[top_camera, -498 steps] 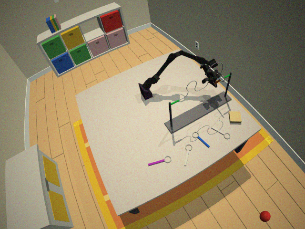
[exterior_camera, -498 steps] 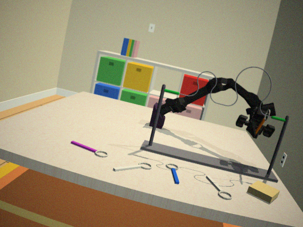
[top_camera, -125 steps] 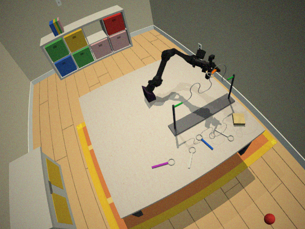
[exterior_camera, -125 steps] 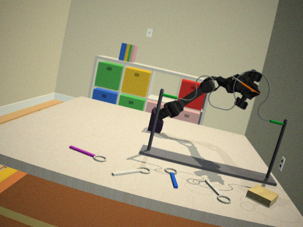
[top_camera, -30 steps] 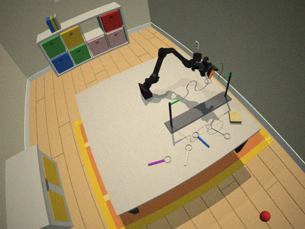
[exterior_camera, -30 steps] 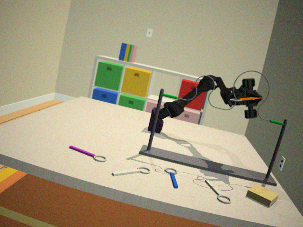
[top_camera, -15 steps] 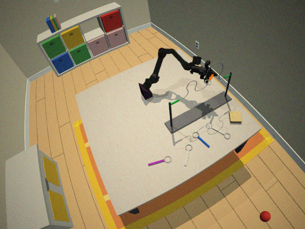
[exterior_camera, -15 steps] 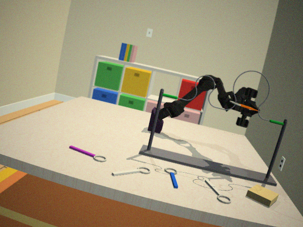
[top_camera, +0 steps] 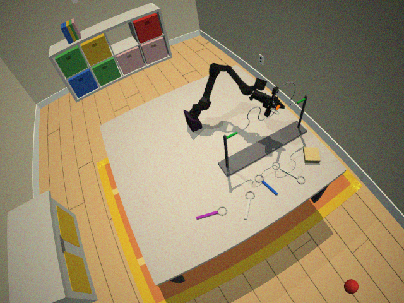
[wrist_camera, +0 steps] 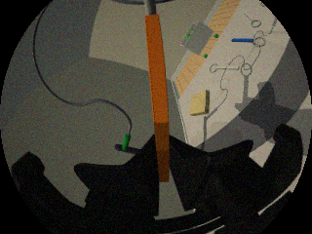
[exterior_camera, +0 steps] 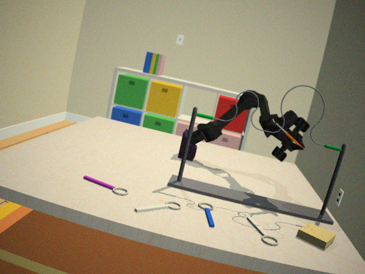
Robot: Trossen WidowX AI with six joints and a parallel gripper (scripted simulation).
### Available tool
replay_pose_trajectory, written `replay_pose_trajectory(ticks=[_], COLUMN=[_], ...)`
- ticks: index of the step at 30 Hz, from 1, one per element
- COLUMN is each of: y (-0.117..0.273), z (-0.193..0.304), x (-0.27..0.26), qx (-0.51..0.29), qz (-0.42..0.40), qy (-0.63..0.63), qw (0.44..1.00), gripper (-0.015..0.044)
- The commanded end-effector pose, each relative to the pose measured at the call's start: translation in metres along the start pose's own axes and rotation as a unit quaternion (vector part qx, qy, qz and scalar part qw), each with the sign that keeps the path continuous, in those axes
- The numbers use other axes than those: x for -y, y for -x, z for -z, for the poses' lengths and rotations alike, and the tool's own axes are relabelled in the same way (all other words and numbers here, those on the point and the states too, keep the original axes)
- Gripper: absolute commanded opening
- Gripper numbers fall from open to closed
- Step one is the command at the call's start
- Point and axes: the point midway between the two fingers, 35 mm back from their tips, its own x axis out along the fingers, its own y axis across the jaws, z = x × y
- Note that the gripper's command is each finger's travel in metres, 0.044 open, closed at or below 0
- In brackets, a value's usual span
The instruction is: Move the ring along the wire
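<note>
The gripper's fingers [top_camera: 281,105] [exterior_camera: 301,146] are nearly together, pinching the orange handle [top_camera: 278,106] [exterior_camera: 294,139] [wrist_camera: 157,78] between them. From left to right in the exterior view, the left green part [exterior_camera: 205,116] [top_camera: 231,134] shows plainly, then the grey wire [exterior_camera: 303,85] [top_camera: 248,121] [wrist_camera: 35,54] crosses the dark arm, and the ring at the tilted handle's upper-left end, between the posts, is hard to make out and cut off at the wrist view's top edge, so its threading cannot be told. At far right, the right green part [exterior_camera: 333,147] [top_camera: 301,100] [wrist_camera: 126,141] stands apart from the handle.

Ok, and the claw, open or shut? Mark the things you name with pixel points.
Shut on the orange handle [top_camera: 278,106] [exterior_camera: 294,140] [wrist_camera: 157,78]: the handle runs straight in between the fingertips of the claw [top_camera: 281,105] [exterior_camera: 301,146] [wrist_camera: 159,136].
</note>
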Motion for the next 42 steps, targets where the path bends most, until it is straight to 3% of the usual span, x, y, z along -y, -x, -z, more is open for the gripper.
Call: replay_pose_trajectory(ticks=[1, 16, 42], y=[0.002, 0.016, 0.050], z=[0.000, -0.013, -0.060], x=[0.014, 0.065, 0.120], qx=[-0.006, -0.027, -0.054], qz=[0.023, 0.115, 0.235], qy=[0.036, 0.195, 0.403], qw=[0.999, 0.974, 0.883], gripper=[-0.0150, -0.0150, -0.0150])
